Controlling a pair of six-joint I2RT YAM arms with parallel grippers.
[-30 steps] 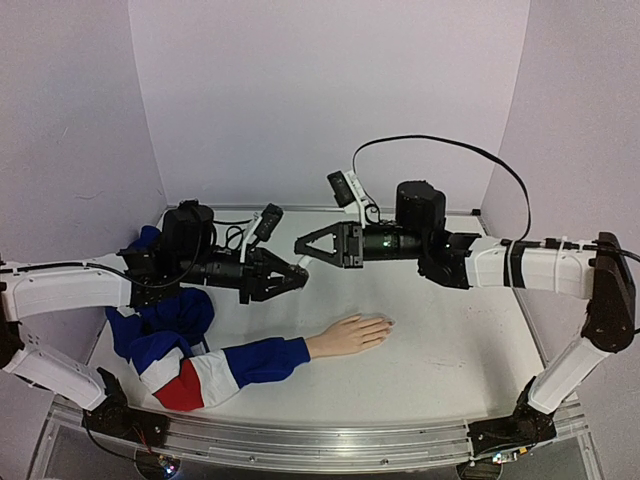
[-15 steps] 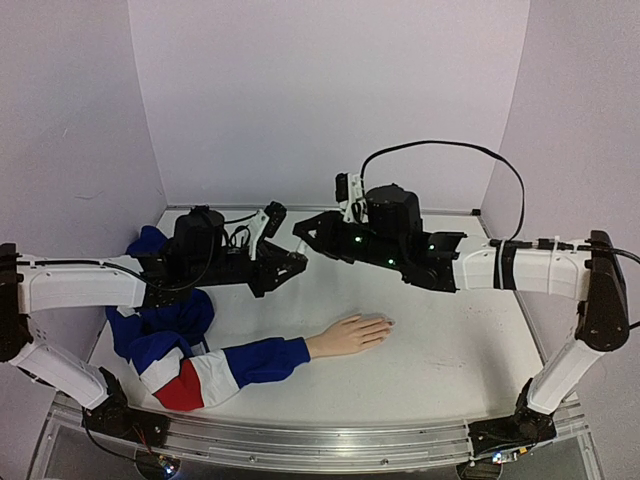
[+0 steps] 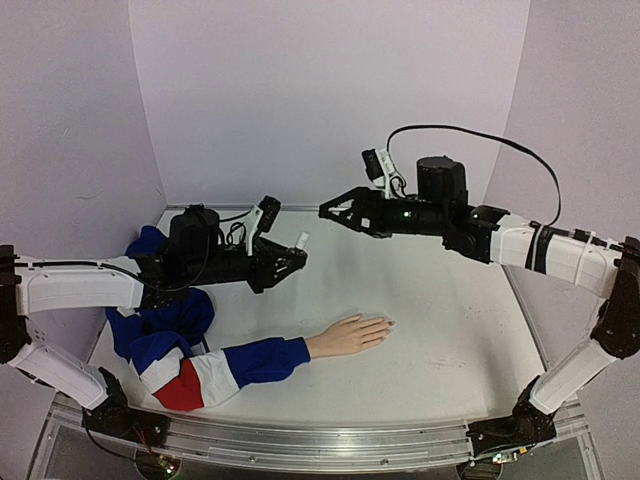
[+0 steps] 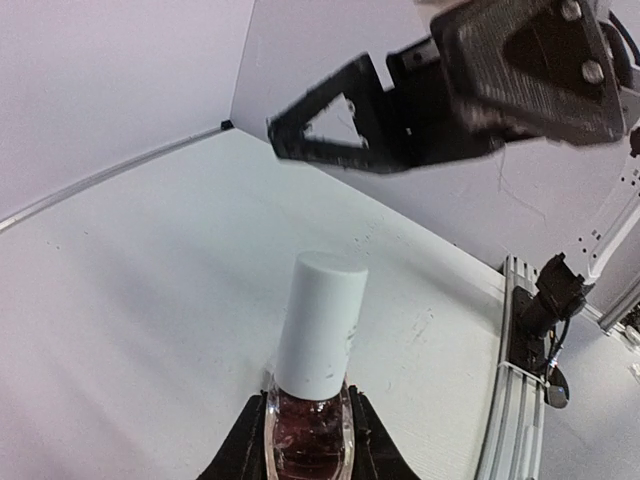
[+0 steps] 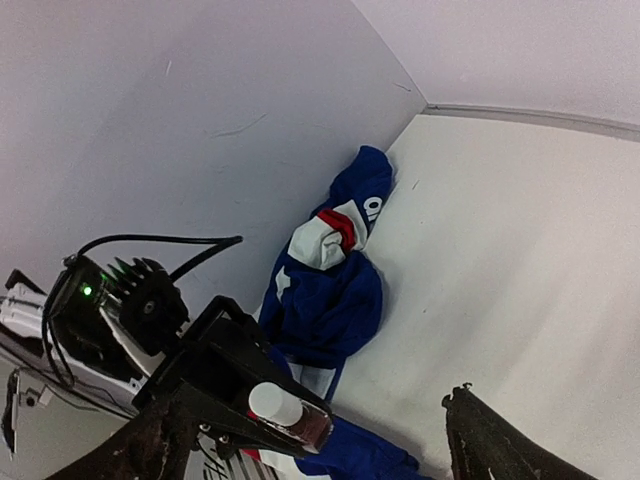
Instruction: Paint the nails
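The peach mannequin hand (image 3: pixel 349 334) lies palm down on the white table, its arm in a blue, white and red sleeve (image 3: pixel 225 368). Its nails (image 3: pixel 387 322) are tiny pale spots at the fingertips. My left gripper (image 3: pixel 292 260) hovers above the table's left side, shut on a small dark polish bottle (image 4: pixel 309 432) with a white cap (image 4: pixel 320 325) still on it. My right gripper (image 3: pixel 326 210) hangs open a short way right of the cap and higher, holding nothing. In the right wrist view the capped bottle (image 5: pixel 300 420) points toward the wide-spread fingers (image 5: pixel 485 445).
The rest of the blue garment (image 3: pixel 165 315) is bunched at the table's left edge beneath my left arm. Pale walls close in the back and both sides. A metal rail (image 3: pixel 300 440) runs along the near edge.
My right gripper was shut close to the bottle cap; it has opened wide and drawn back to the right and upward. The left gripper still holds the capped bottle.
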